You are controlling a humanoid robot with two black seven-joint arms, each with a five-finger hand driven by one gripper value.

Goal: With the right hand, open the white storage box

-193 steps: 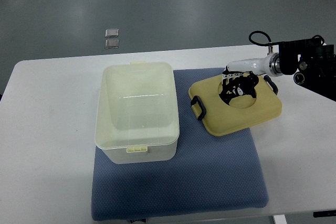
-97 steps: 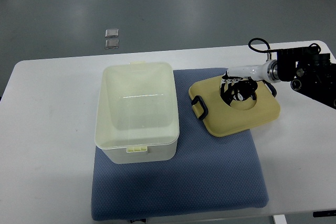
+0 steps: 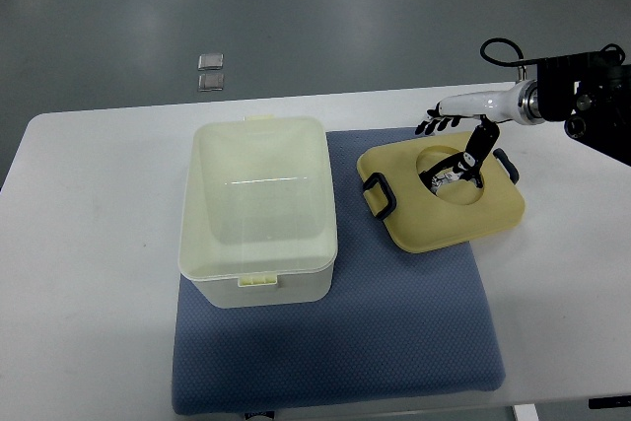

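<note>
The white storage box sits open on the left part of a blue mat, well apart from the fingers and on the side away from the arm, its translucent body showing an empty inside and a small latch tab on the near rim. Its yellowish lid lies flat on the mat's far right part, directly beneath the fingers, with a round recess in its middle and dark handles at two edges. The right hand hangs over the lid's far edge, reaching in from the picture's right on a white forearm. Its dark fingers are spread apart and grip nothing; one digit points down into the round recess, whether it touches the lid cannot be told. The mat rests on a white desk. Beyond the desk, two small squares lie on the grey floor.
</note>
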